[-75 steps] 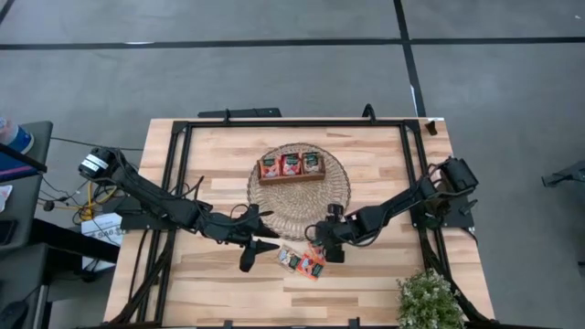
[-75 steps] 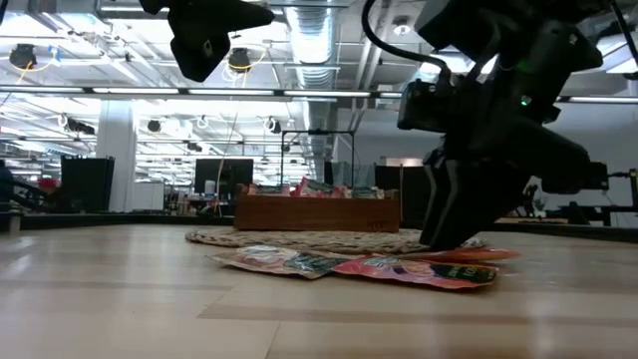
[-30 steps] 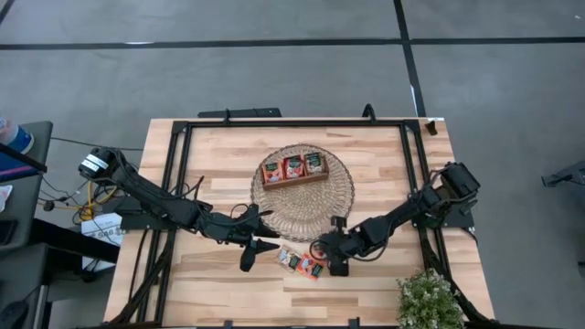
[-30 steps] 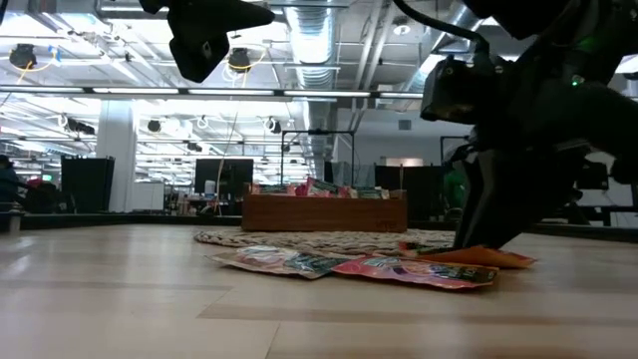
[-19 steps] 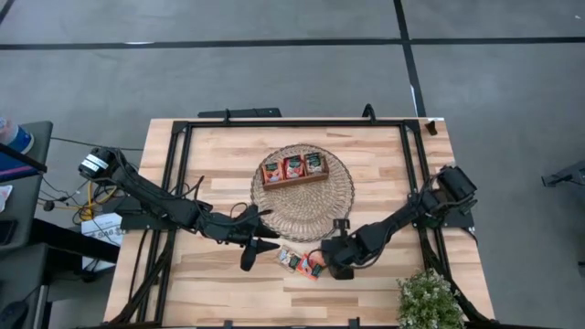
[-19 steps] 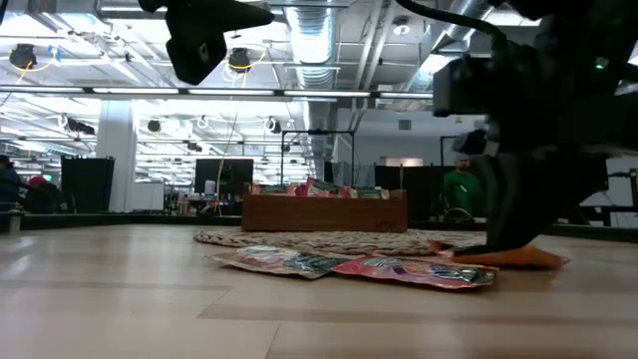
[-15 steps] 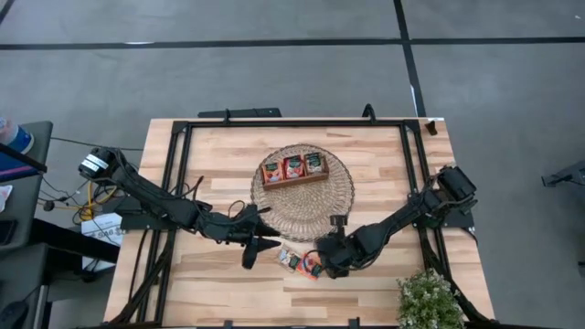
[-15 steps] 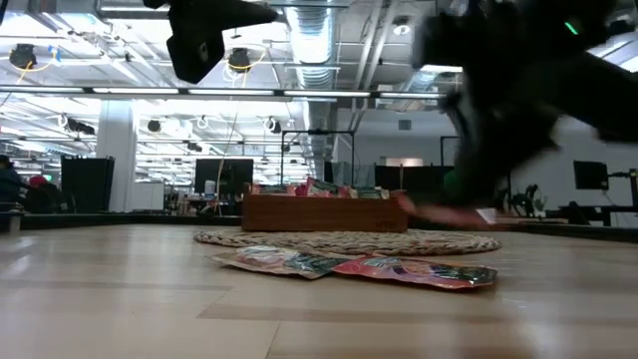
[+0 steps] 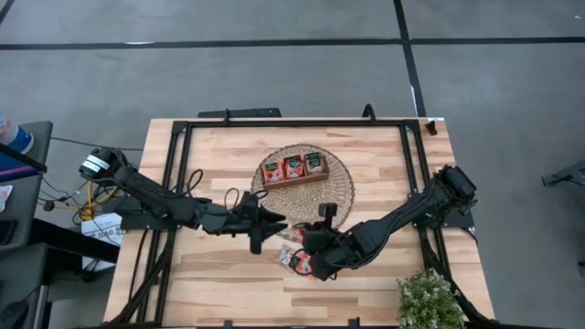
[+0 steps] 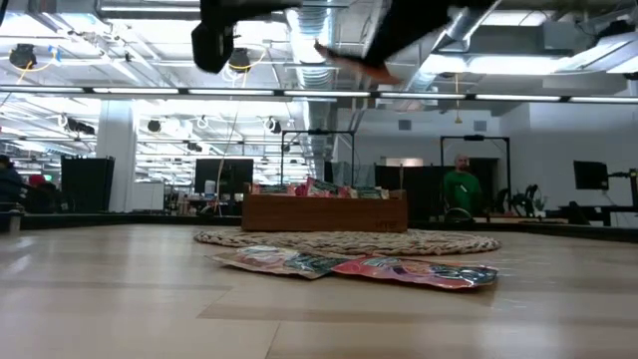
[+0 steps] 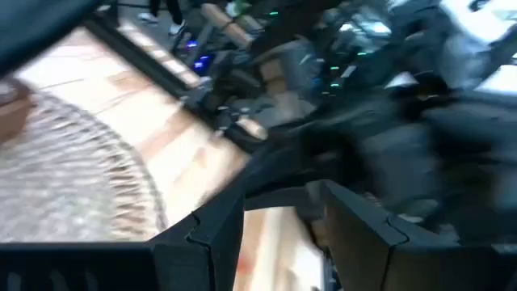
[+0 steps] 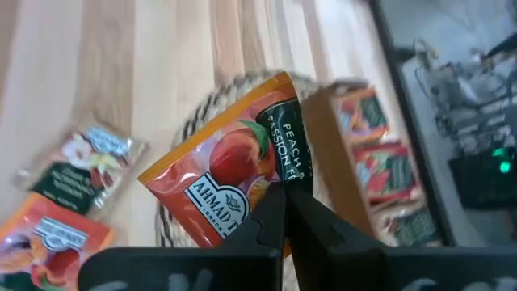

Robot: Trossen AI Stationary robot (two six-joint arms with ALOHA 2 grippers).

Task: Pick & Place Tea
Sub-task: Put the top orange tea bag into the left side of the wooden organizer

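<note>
High cam: overhead, looks straight down, far enough to take in whole table [image 9: 219, 146] plus grey floor around it. Woven mat [image 9: 340, 196] sits mid-frame.

Low cam: at table-top height, faces level across the boards toward mat [image 10: 349, 240], room behind. Close to surface; arms only enter at top edge.

L wrist cam: on left arm, looks fwd past its own fingers [image 11: 212, 242], very close, mat [image 11: 73, 178] edge just beyond, blurred.

R wrist cam: on right arm, looks down past its own fingers [image 12: 271, 222] at mat [image 12: 198, 121], close.

Shared: all four views take in mat; high and low also share tray [image 9: 293, 168] [image 10: 324, 212] on it.
</note>
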